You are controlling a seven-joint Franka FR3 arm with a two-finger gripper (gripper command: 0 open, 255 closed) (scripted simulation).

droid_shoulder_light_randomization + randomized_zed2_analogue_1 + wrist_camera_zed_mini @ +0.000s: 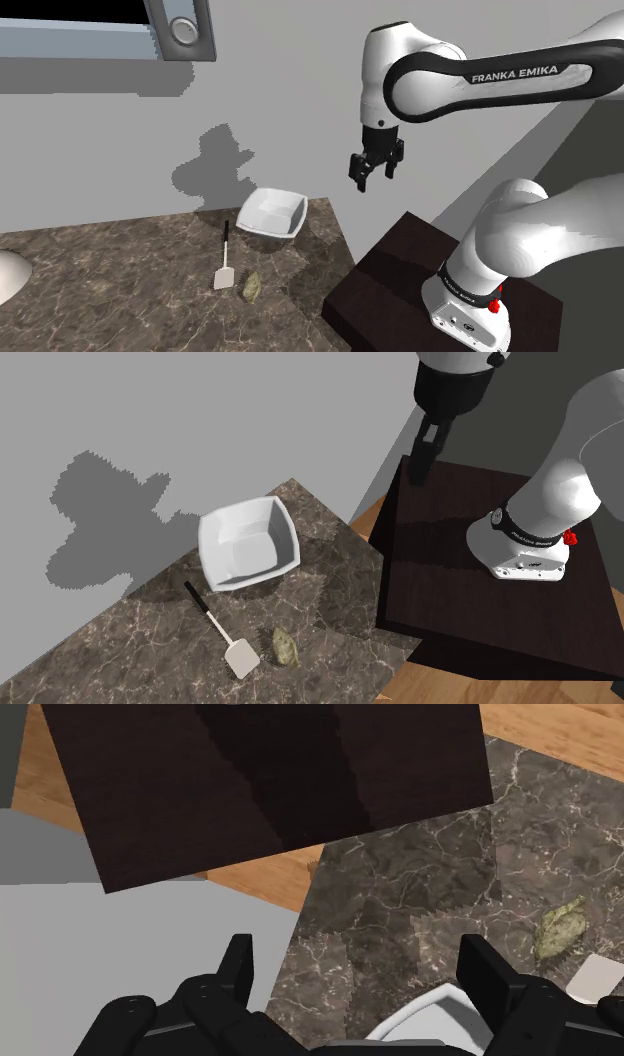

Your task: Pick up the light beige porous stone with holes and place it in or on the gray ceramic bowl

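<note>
My jaws are wide open and hold nothing. They hang high up near the stand point(395, 262), well apart from the stone point(251, 286). The stone lies on the bench point(120, 290), just beside the flat end of the spatula point(224, 277). The bowl point(295, 224) sits further back, by the wall. I think the long way down is the risk. If I come in a bit off, I could bump the spatula or push the stone toward the bench edge. It looks small and lumpy, so it may slip out.
</note>
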